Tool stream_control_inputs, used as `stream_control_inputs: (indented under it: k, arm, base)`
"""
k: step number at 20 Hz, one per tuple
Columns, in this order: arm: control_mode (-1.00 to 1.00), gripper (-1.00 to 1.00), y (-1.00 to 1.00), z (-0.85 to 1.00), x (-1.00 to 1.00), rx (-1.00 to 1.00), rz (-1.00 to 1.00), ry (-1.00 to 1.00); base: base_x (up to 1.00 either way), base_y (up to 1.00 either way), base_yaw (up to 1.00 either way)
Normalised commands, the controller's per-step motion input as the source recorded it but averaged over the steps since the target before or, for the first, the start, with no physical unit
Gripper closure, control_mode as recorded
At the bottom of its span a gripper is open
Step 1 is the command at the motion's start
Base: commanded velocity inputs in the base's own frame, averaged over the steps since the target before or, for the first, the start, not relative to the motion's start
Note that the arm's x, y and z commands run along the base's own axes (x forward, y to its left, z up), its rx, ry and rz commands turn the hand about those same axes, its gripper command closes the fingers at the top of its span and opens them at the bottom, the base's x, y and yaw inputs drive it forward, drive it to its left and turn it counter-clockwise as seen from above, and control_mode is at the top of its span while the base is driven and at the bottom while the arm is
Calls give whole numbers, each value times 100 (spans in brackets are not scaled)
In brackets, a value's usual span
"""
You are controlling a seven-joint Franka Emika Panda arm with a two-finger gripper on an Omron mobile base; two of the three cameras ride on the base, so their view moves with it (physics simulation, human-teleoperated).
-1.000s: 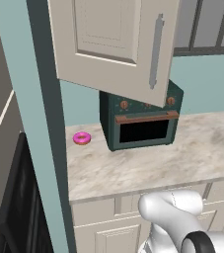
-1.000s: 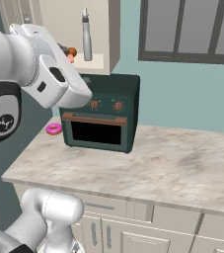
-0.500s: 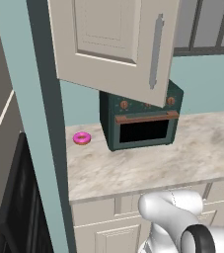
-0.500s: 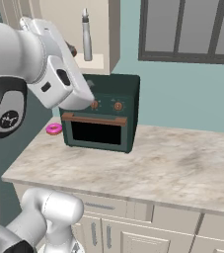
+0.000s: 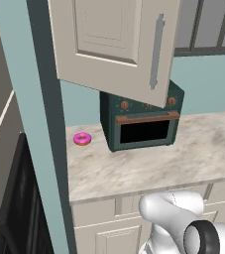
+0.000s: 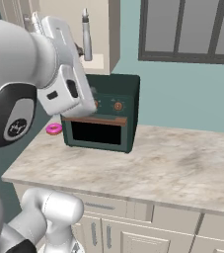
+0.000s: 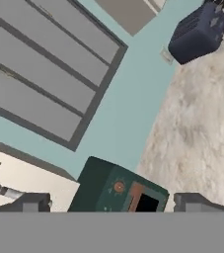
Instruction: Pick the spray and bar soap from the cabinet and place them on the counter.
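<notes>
The spray (image 6: 86,34) stands upright on the open cabinet (image 6: 106,37) shelf, above the green oven (image 6: 103,116). The fingers (image 7: 32,203) stand wide apart, empty; I'd level them and straddle the bottle's slim body before closing.

Teal wall (image 6: 182,94) behind, grey-framed window (image 6: 192,29) far right. Dark-green oven (image 5: 141,121) against the wall, pink donut (image 5: 82,139) to its left. Dark toaster (image 7: 198,32) further along in the hand view. Dark appliance (image 5: 15,208) at near left.
</notes>
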Motion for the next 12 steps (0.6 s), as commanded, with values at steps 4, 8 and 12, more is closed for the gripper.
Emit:
stream_control_inputs:
  k: [4, 8, 12]
  arm:
    - [-100, -100, -16, 0, -11, 23, 0, -2]
    - [-100, -100, -18, 0, -19, 20, 3, -9]
    - [-100, -100, -2, 0, -16, 18, 2, -8]
  base:
    - [0, 0, 0]
    - [0, 0, 0]
    - [0, 0, 0]
